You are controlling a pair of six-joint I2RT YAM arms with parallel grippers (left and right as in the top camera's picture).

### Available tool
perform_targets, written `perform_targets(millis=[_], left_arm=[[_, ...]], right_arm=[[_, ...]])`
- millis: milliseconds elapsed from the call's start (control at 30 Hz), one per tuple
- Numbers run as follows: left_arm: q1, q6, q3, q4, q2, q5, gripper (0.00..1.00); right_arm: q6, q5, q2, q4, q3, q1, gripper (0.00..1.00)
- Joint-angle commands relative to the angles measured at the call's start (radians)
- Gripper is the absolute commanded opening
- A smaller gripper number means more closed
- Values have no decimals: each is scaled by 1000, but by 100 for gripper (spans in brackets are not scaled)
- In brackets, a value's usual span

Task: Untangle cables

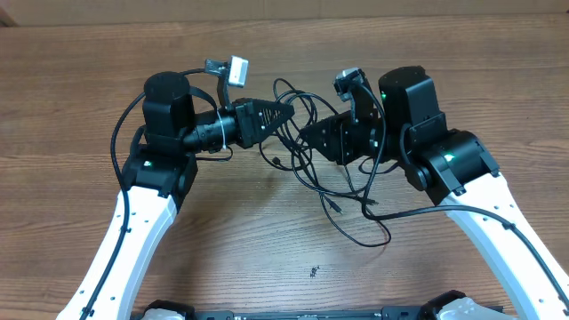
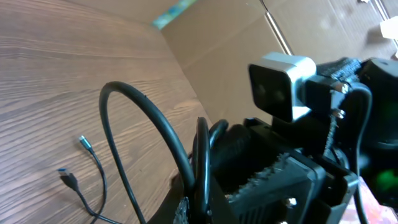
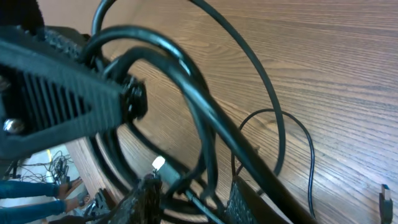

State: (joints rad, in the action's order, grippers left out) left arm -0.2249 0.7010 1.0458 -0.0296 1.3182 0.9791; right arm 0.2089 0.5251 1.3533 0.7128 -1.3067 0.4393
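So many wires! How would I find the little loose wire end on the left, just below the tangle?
Start at the wooden table, then find the knot of thin black cables above the middle of it. Just below the knot, toward the near edge, a plug end lies on bare wood. It is the left one of two loose ends there, farther from the right arm.

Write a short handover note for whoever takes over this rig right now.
Left hand: shut on the cables.
Right hand: open, with cables running through it.
Cables: one tangle held up above the table between the two hands, with loops and plug ends trailing toward the arms' base.
Done: nothing separated yet.
Left: pull every cable free and lay each apart.
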Motion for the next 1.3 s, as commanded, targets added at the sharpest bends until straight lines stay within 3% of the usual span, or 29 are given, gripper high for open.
perform_targets(millis=[0, 133, 233, 267, 500, 600, 700, 767, 1033, 1267], left_arm=[[-26, 20, 9, 9, -11, 36, 4], [-38, 21, 9, 10, -11, 43, 4], [-38, 21, 9, 13, -11, 42, 4], [-38, 21, 9, 13, -11, 42, 4], [-37, 0, 9, 14, -11, 39, 4], [-37, -95, 9, 0, -11, 33, 4], [-37, -269, 9, -72, -11, 7, 4], [-37, -317, 9, -145, -11, -76, 4], [-37, -327, 9, -390, -11, -573, 4], [-37, -436, 9, -491, -11, -728, 4]], right_arm=[[0, 2, 6, -19, -2, -2, 36], [0, -31, 7, -20, -2, -2, 33], [0, -31, 7, -19, -2, -2, 8], [0, -31, 7, -19, -2, -2, 4], [0, -31, 6, -19, -2, -2, 4], [0, -35, 5, -19, -3, -3, 4], [1, -55, -4, -19, -3, -3, 4], [1, -87, -14, -18, -3, -3, 4], [0, -241, -85, 16, -3, -3, 4], [0, -398, -148, 30, -3, -3, 4]])
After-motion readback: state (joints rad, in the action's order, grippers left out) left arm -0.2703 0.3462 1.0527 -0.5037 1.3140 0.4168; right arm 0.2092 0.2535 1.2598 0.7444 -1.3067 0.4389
